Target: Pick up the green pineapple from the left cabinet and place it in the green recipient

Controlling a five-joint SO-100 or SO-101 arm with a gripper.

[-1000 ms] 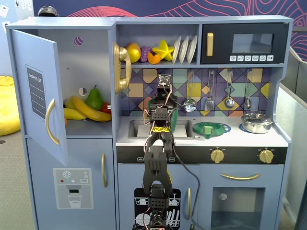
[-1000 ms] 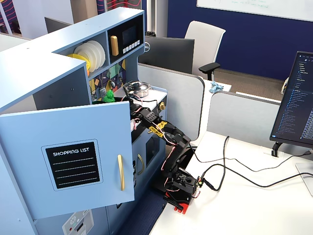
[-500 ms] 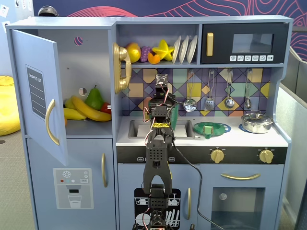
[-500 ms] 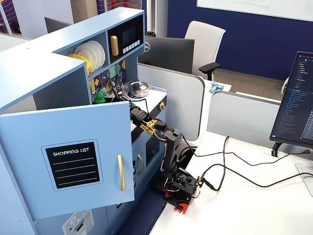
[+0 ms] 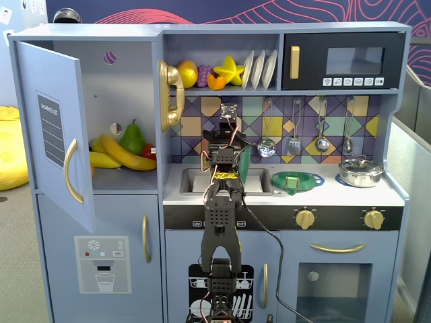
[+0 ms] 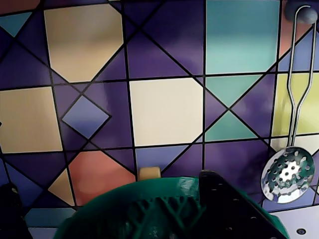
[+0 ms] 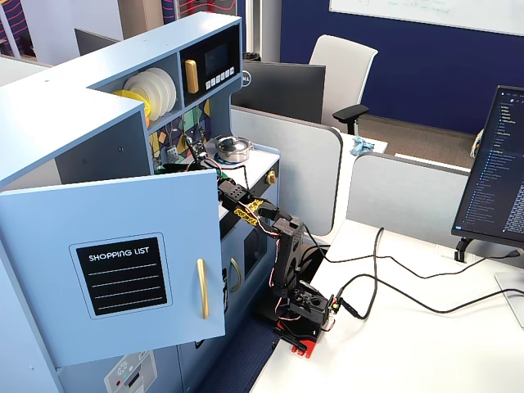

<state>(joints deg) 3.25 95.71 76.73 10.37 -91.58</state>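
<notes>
The green recipient (image 6: 164, 206) fills the bottom of the wrist view, with its rim and ribbed inside showing. In a fixed view only a sliver of it (image 5: 244, 160) shows beside the arm, over the sink. My gripper (image 6: 112, 181) hangs over its rim with the jaws wide apart; one black finger (image 6: 234, 209) is at the right and the other is at the left edge. Nothing is held between them. The left cabinet (image 5: 128, 87) stands open and holds a pear (image 5: 133, 138) and bananas (image 5: 124, 156). The green pineapple is not visible in any view.
The open cabinet door (image 5: 54, 128) juts out at the left. A flat green strainer (image 5: 296, 180) and a steel pot (image 5: 360, 171) sit on the counter. A skimmer (image 6: 288, 174) hangs on the tiled backsplash at the right. The sink (image 5: 195, 180) is under the arm.
</notes>
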